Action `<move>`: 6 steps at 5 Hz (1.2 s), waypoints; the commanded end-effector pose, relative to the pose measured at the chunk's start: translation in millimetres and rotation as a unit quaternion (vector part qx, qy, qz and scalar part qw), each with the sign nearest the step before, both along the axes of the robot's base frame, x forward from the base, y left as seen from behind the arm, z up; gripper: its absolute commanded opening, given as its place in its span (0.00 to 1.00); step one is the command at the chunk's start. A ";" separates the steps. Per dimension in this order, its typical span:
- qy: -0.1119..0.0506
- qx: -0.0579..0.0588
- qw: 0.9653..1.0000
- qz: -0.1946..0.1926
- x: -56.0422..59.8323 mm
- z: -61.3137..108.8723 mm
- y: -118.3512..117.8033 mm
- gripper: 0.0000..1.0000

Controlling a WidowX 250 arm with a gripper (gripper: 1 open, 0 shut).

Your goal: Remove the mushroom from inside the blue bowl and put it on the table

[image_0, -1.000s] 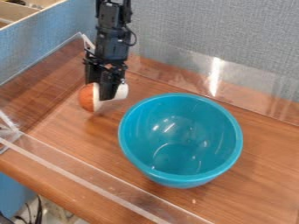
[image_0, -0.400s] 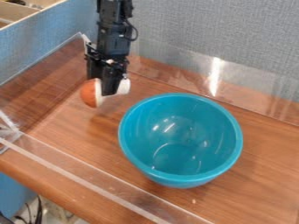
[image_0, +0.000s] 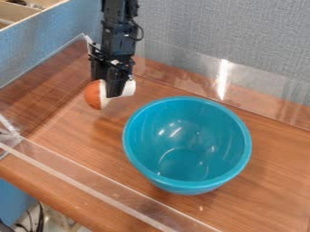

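Note:
The mushroom (image_0: 94, 95), orange-brown cap to the left and cream stem to the right, lies on its side at the level of the table (image_0: 72, 136), left of the blue bowl (image_0: 188, 145). My gripper (image_0: 109, 93) points steeply down from above and is shut on the mushroom's stem. The turquoise bowl stands empty at the centre right, its glossy inside fully visible. Whether the mushroom rests on the wood or hangs just above it I cannot tell.
Low clear acrylic walls (image_0: 54, 63) edge the tabletop on the left, back and front. A grey fabric panel (image_0: 230, 36) rises behind the table. A wooden box edge (image_0: 24, 14) shows at the top left.

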State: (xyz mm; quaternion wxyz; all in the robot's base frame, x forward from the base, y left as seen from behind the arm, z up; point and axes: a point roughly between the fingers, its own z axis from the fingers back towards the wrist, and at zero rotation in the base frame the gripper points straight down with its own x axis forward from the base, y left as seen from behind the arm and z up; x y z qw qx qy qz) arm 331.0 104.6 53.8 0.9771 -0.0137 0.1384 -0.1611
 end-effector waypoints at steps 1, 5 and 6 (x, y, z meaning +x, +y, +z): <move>-0.027 0.010 1.000 0.005 7.3 16.2 4.7 0.00; -0.043 0.018 0.999 0.027 -2.8 32.6 8.7 1.00; -0.051 0.020 0.998 0.031 -5.2 39.3 8.6 1.00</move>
